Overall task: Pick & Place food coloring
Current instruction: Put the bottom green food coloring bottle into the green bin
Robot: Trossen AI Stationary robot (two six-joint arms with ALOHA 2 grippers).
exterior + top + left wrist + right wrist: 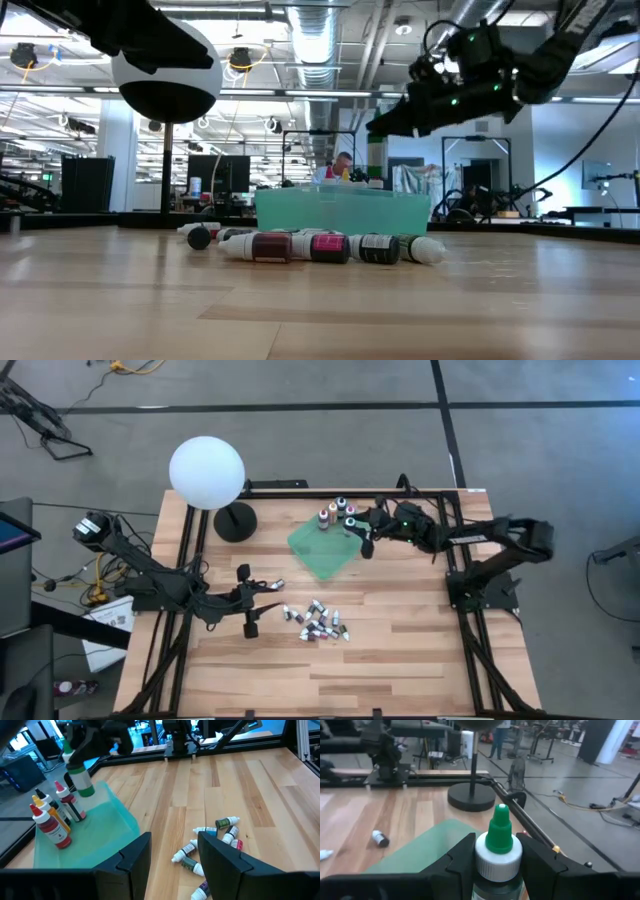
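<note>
About five food coloring bottles (336, 513) already stand in the green bin (322, 550) near the bench's (420, 650) far edge. The right hand (495, 862), clamped on a green-capped bottle (498, 850), hovers there, while about ten bottles (320, 622) lie mid-bench. The left hand (172, 855), fingers apart and empty, waits beside that pile; the lamp base (235, 521) beside the bin blocks nothing.

My two arms matte black, jointed links, angular housings. Left arm (150, 575) trails black cables near base. Right arm (480, 540) shows small green indicator lights at wrist, looped black cable above. Fingers (135, 860) broad, dark, flat-faced.
</note>
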